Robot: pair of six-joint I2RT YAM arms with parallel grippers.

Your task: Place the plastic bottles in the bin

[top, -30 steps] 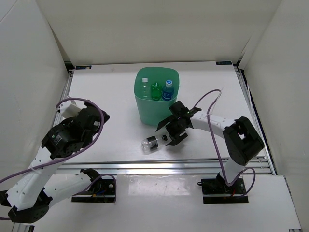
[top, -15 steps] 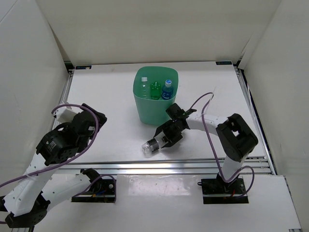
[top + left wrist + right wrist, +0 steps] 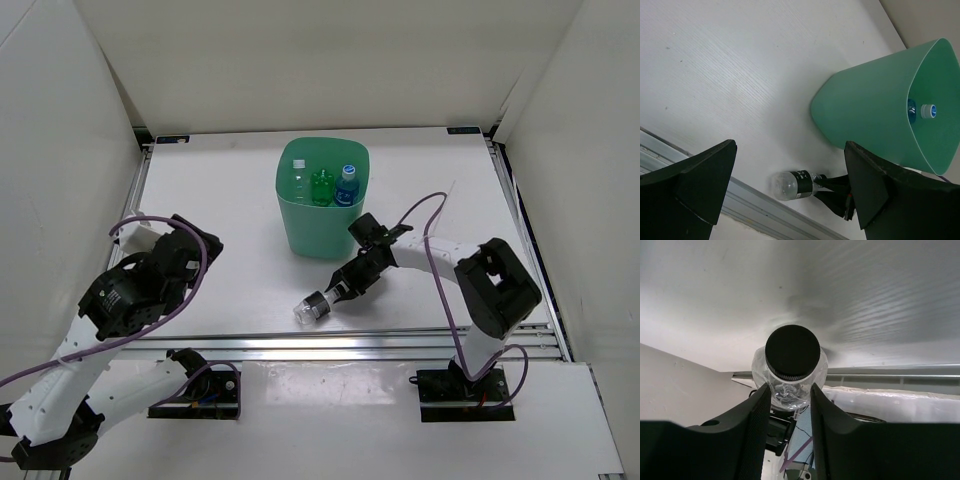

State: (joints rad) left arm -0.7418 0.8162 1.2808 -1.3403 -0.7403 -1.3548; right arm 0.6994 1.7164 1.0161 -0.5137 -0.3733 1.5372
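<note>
Right fingers (image 3: 752, 435) have clamped shut on the short bottle (image 3: 313, 307).

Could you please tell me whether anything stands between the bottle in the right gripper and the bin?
Nothing visible does. The right gripper is shut on the short clear black-capped plastic bottle on the white table, and only bare tabletop separates it from the tall mint-green plastic bin. It would likely need lifting over the rim.
</note>
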